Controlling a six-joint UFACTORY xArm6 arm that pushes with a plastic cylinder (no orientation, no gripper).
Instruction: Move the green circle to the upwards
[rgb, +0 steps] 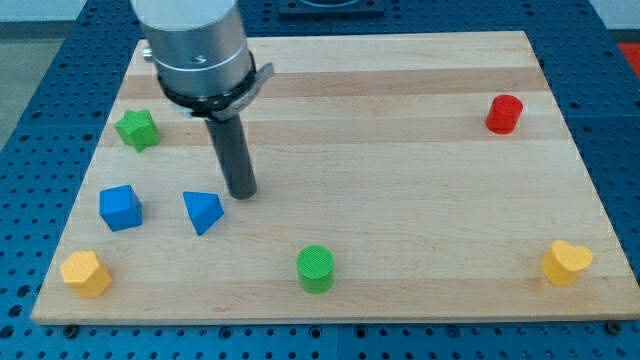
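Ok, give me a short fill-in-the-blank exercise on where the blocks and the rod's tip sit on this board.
1. My tip rests just to the upper right of the blue ____ block.
2. The green circle lies near the view's ____ edge of the board.
3. The block nearest the view's top right corner is the ____ cylinder.
4. The blue cube sits above a ____ block.

Missing words: triangular; bottom; red; yellow

View: one camera, raised beyond the board's (400, 150) bottom edge.
Facing: down, toward the top edge.
Range: near; all four corners roughly fit.
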